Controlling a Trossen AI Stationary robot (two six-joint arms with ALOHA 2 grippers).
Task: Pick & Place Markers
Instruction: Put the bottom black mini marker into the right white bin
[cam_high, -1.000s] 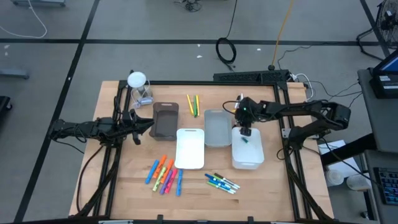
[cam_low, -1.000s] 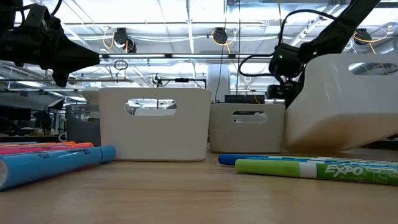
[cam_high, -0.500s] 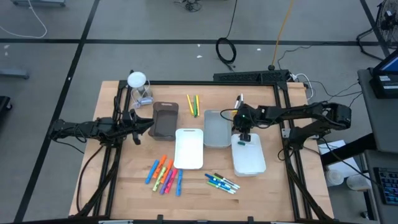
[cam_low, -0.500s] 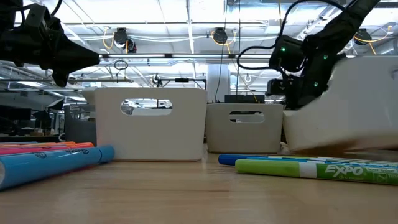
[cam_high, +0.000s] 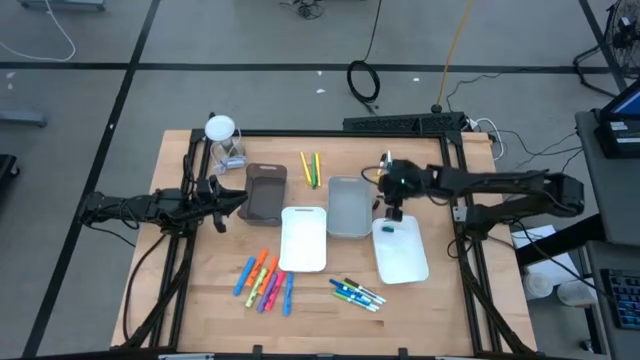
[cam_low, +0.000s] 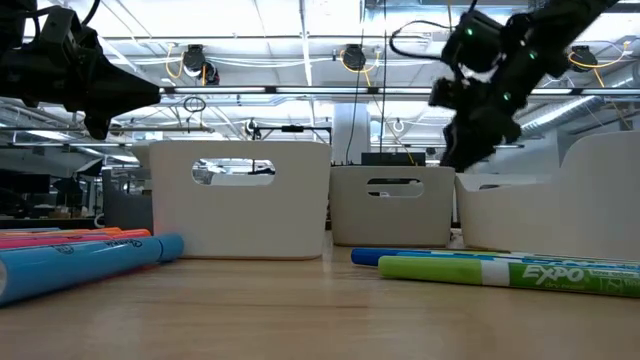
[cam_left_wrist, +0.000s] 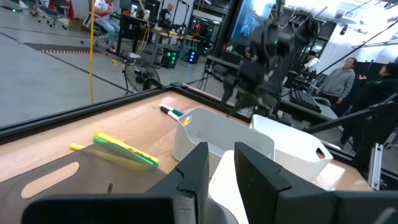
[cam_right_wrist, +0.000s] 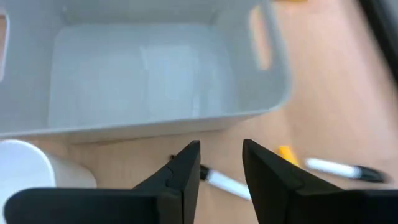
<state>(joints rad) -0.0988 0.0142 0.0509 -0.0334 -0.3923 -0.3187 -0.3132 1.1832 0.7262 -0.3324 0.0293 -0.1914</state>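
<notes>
Moves the right claw (cam_high: 392, 208) low over the bench (cam_high: 200, 290), at the gap between the grey tray (cam_high: 348, 222) and the far end of the right-hand white tray (cam_high: 402, 262). Shows its fingers (cam_right_wrist: 186, 165) parted in the right wrist view, with a marker lying on the wood below them: open and empty. Looks like the move between a drop and the next pick, at a height that clears the tray walls. Shows a small dark speck at the far end of that white tray in the high view; might be a marker, but too small to tell.

Leaves most markers on the bench:
- an orange, pink and blue cluster (cam_high: 264, 281) near the front, just beside the middle white tray (cam_high: 305, 240)
- a blue and green group (cam_high: 356, 293) in front of the grey tray
- two yellow and one green at the back, between the brown tray (cam_high: 266, 195) and the grey one

Sets each group close to a tray, probably so that sorting needs only short carries.

Parks the left claw (cam_high: 238, 198) at the left side, just beside the brown tray, fingers a little apart and gripping nothing. Waits there, well out of the right arm's way.
</notes>
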